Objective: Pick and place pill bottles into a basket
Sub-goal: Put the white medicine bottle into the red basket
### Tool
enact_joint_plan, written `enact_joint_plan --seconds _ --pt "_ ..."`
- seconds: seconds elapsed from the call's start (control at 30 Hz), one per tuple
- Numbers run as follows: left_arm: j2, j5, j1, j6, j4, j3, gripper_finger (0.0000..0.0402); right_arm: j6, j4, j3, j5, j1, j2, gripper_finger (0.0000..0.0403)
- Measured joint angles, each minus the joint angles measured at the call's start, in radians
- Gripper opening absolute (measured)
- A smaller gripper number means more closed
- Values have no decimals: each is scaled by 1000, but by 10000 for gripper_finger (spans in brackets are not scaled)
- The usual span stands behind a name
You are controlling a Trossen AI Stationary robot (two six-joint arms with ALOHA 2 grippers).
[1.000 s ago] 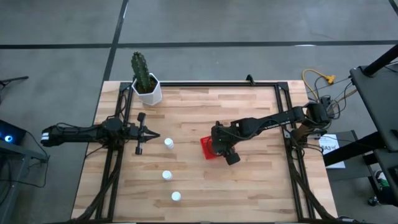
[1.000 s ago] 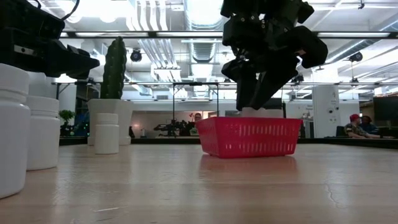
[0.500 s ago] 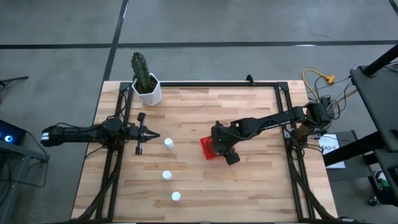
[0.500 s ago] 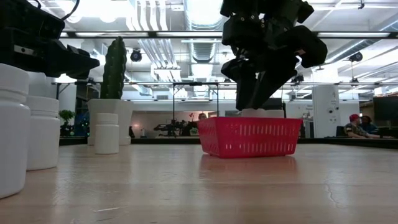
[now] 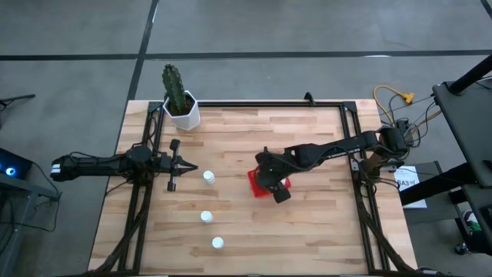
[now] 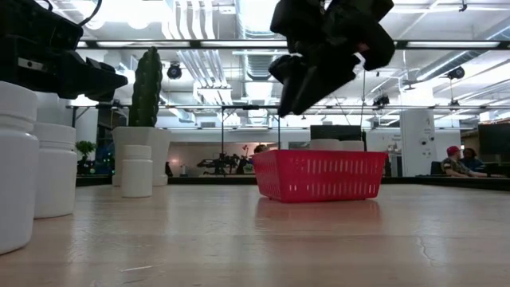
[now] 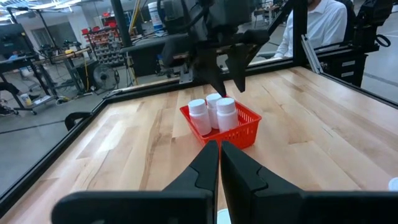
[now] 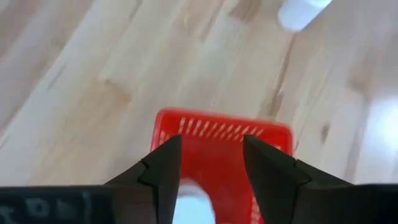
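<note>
The red basket stands right of the table's middle and holds three white pill bottles. My right gripper hangs open and empty just above the basket; the low view shows it clear of the rim. In the right wrist view its fingers frame the basket and one bottle inside it. Three more bottles stand on the table to the left. My left gripper is shut and empty, next to the nearest of them.
A cactus in a white pot stands at the back left corner. Dark frame rails run along both sides of the table. People sit in the room beyond the table.
My right gripper has risen out of the basket and shifted slightly left, leaving a bottle in it. The left arm has not moved.
</note>
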Motion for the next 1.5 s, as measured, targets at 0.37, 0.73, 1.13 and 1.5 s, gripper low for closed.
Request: enact_joint_plan --seconds 0.37,0.73,1.13,1.5 --pt "0 0 0 0 0 0 0 57 154 0 -1 0 -2 112" --pt "0 0 0 -53 203 0 0 99 257 -6 -2 0 -2 69" --pt "1 0 0 -54 262 0 0 100 322 -76 -9 0 -22 38" --pt "1 0 0 -54 271 0 0 104 481 -277 -13 0 -256 33"
